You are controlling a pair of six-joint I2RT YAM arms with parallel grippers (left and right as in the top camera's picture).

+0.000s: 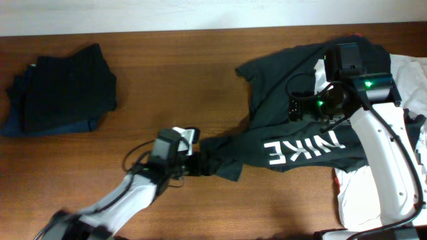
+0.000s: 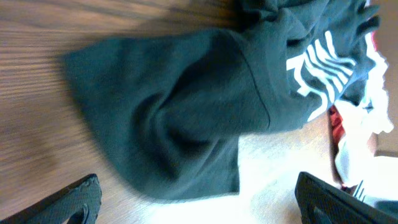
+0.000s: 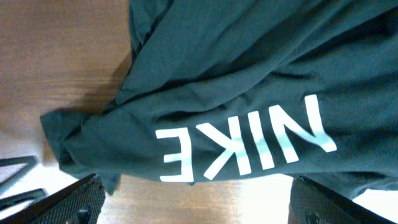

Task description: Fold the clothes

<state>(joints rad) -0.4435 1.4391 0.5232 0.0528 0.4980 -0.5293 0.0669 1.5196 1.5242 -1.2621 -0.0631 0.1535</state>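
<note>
A black T-shirt with white NIKE letters [image 1: 300,133] lies crumpled and spread on the wooden table at right centre. Its sleeve end [image 1: 220,160] points left. My left gripper [image 1: 195,160] is open right at that sleeve end. In the left wrist view the sleeve [image 2: 186,124] lies just ahead of the open fingers [image 2: 199,211], with nothing between them. My right gripper [image 1: 301,107] is open above the shirt's middle. In the right wrist view the NIKE print [image 3: 249,146] lies ahead of the open, empty fingers [image 3: 199,211].
A folded stack of dark navy and black garments [image 1: 63,93] sits at the far left. White garments [image 1: 413,80] lie under and beside the shirt at the right edge, and also show with a red one [image 2: 339,121] in the left wrist view.
</note>
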